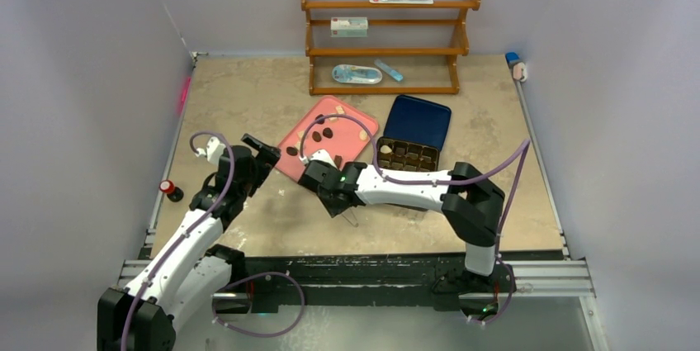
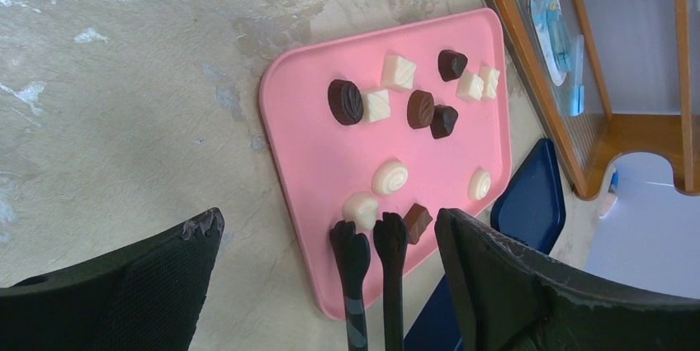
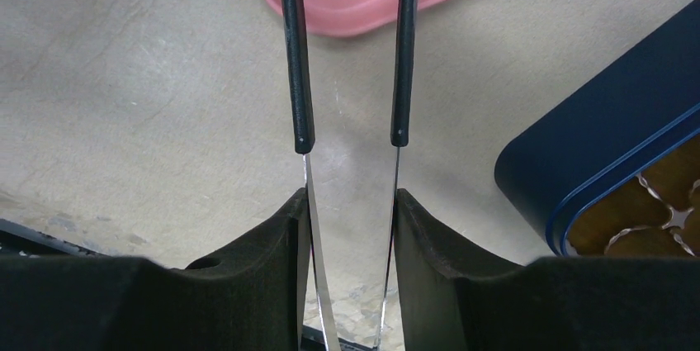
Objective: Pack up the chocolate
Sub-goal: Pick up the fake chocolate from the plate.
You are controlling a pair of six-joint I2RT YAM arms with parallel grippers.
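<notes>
Where the right wrist view shows only the right end effector (image 3: 351, 227) clenched on the tongs (image 3: 295, 78), the left wrist view catches their black tips over the pink tray (image 2: 305, 144), just beside the chocolate (image 2: 390, 176), about a dozen dark and cream pieces. The left end effector (image 1: 262, 151) hangs released. From above, a few pieces sit in the blue box (image 3: 578, 153).

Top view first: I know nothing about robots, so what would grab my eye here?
Probably the pink tray mid-table, dotted with small brown and cream chocolates. Next, the right gripper pinching slim black-tipped tongs, whose tips reach over the tray's near end beside two pieces. Just right of the tray lies an open dark blue box with a few pieces in its compartments.
</notes>
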